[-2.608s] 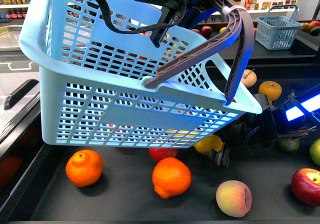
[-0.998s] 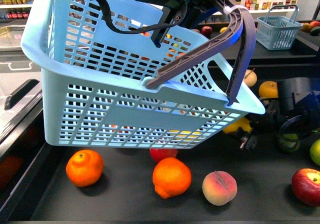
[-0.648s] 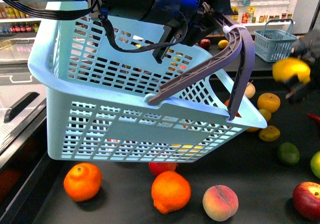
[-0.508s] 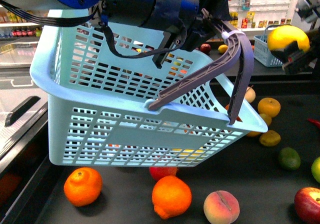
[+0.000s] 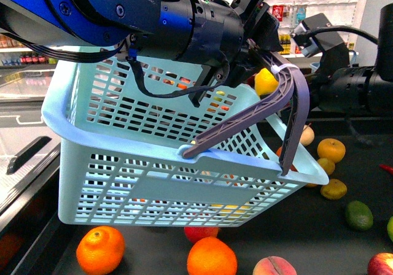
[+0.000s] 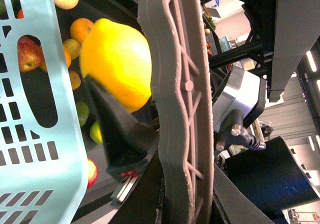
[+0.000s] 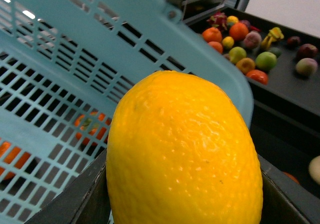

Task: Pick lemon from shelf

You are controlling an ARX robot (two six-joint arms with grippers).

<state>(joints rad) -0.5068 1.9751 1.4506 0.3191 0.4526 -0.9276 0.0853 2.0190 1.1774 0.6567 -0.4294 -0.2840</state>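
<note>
Lemon: pinched between right gripper fingers, above basket rim.
Left gripper: clamped around basket handle.
Shelf: below both grippers, loose fruit.

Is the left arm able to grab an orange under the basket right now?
Probably not. The left gripper is shut on the handle of the basket, which hangs right above the oranges and blocks the way.

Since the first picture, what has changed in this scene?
The right gripper lifted the lemon off the shelf and carried it up beside the basket rim. The left gripper holds the handle as before; the oranges remain on the shelf.
</note>
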